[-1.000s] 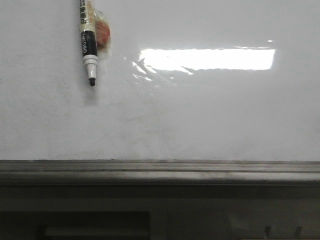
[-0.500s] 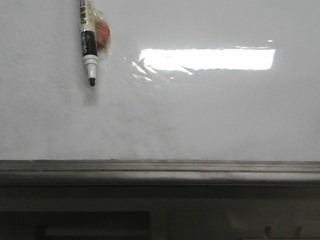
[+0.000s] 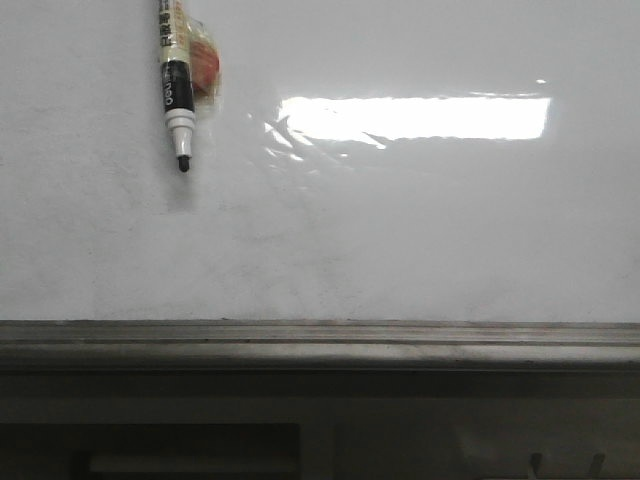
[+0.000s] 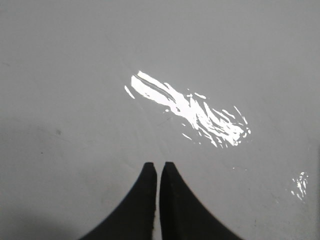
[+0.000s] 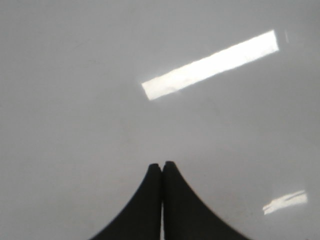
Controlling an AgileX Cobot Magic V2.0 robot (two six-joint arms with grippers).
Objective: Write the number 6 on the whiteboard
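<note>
A pen (image 3: 176, 85) hangs tip down at the board's (image 3: 400, 240) upper left, so my left arm seems nearer. No 6 is drawn yet. My left jaws (image 4: 159, 170) and right jaws (image 5: 162, 167) are pressed together, empty.

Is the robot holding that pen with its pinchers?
No. Left gripper and right gripper are shut on nothing. The marker hangs against the whiteboard; what holds it is out of frame.

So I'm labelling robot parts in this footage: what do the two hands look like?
Only the fingers show. The left hand has two plain black fingers, broad at the base and curving to narrow blunt tips. The right hand looks the same: matte black, tapered. No cables, markings or arm links are visible.
</note>
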